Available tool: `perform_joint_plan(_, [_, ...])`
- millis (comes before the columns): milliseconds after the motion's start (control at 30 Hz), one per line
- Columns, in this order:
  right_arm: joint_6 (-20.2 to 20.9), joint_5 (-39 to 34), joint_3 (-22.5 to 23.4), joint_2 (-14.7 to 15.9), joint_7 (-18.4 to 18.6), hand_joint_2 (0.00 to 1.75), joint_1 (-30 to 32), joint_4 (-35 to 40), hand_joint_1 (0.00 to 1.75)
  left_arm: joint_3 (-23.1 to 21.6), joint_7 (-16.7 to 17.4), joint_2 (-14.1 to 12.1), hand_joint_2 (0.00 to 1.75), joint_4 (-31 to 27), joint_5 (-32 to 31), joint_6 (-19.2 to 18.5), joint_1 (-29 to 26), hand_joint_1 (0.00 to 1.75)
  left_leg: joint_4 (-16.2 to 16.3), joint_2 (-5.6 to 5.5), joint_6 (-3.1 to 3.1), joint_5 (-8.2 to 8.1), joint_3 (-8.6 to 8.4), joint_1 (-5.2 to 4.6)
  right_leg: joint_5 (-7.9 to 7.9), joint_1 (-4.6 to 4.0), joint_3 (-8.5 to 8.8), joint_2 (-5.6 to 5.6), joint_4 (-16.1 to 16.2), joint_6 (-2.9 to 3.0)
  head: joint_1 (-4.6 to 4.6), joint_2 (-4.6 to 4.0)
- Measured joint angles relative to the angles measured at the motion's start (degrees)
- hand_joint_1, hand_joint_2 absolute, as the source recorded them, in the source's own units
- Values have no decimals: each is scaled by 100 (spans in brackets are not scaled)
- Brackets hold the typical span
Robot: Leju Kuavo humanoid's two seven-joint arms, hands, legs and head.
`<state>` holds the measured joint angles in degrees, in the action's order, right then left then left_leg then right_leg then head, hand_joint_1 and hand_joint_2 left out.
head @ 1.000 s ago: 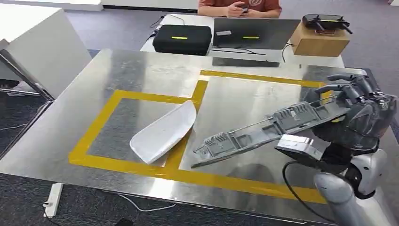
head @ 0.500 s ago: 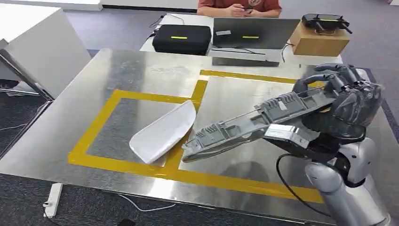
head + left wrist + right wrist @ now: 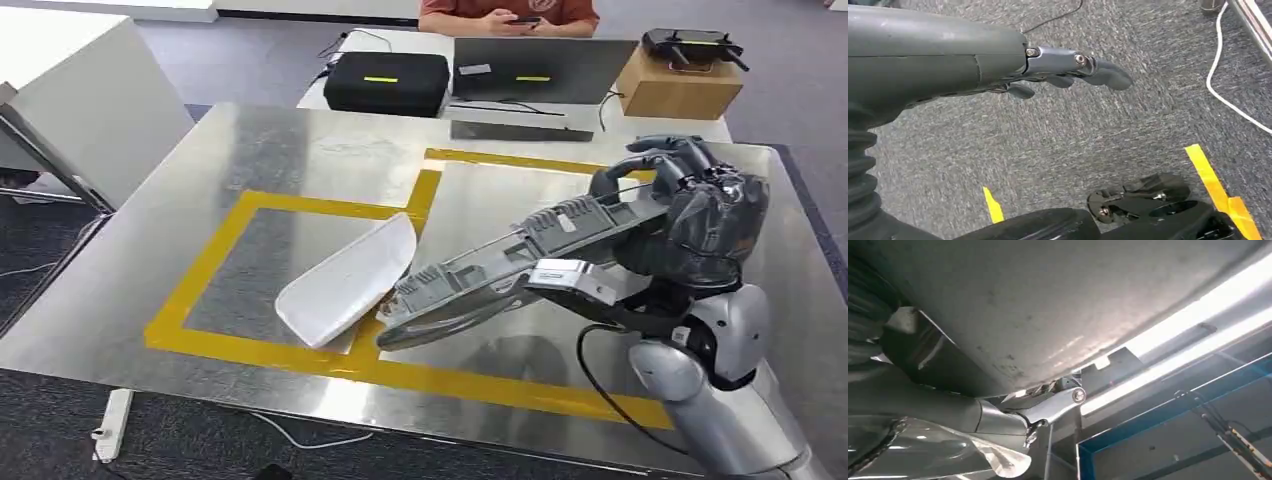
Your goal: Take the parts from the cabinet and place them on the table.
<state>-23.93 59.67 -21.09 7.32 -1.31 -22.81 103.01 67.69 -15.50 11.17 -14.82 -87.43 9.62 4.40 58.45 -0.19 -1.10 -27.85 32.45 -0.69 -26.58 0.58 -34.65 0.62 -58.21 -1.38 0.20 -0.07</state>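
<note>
My right hand [image 3: 690, 215] grips one end of a long grey ribbed plastic part [image 3: 500, 270], held slanting over the steel table [image 3: 270, 150]. The part's low far tip hangs just above the yellow tape line [image 3: 390, 372], close beside a white curved shell part [image 3: 345, 280] that lies in the left taped square. In the right wrist view the grey part's smooth underside [image 3: 1058, 305] looms over the hand's thumb [image 3: 1048, 410]. My left hand [image 3: 1068, 70] hangs over grey carpet with its fingers loosely extended and nothing in it.
A person in an orange top [image 3: 510, 15] sits behind the far desk with a laptop [image 3: 540, 70], a black case [image 3: 388, 82] and a cardboard box [image 3: 680, 88]. A white cabinet [image 3: 80, 90] stands at the left. A white cable [image 3: 1233, 100] lies on the carpet.
My right hand has carried the grey part leftward and toward the table's middle; its far tip has come down near the tape line beside the white shell. The shell has not moved.
</note>
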Motion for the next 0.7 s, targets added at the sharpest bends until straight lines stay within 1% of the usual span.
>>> perform_joint_plan(300, [39, 37, -96, -65, 46, 175, -129, -216, 175, -203, 107, -7, 175, 30, -13, 4, 30, 0, 0, 0, -1, 2, 0, 0, 1, 0, 0, -1, 0, 0, 0, -2])
perform_joint_plan(567, [37, 61, -140, -85, 63, 175, -132, -347, 175, -262, 146, -7, 175, 42, -13, 7, 39, 0, 0, 0, -1, 2, 1, 0, 1, 0, -1, 0, 0, 0, 0, 0])
perform_joint_plan(600, [39, 70, -142, -85, 66, 0, -133, -356, 0, -269, 157, -9, 175, 46, -15, 7, 40, 0, 0, 0, -1, 2, 1, 0, 1, 0, -1, 0, 0, 0, 0, -2])
perform_joint_plan(700, [37, 79, -142, -90, 72, 0, -134, -387, 0, -293, 175, -13, 175, 48, -13, 7, 39, 0, 0, 0, -1, 2, 1, 0, 1, 0, -1, 0, 0, 0, -2, -2])
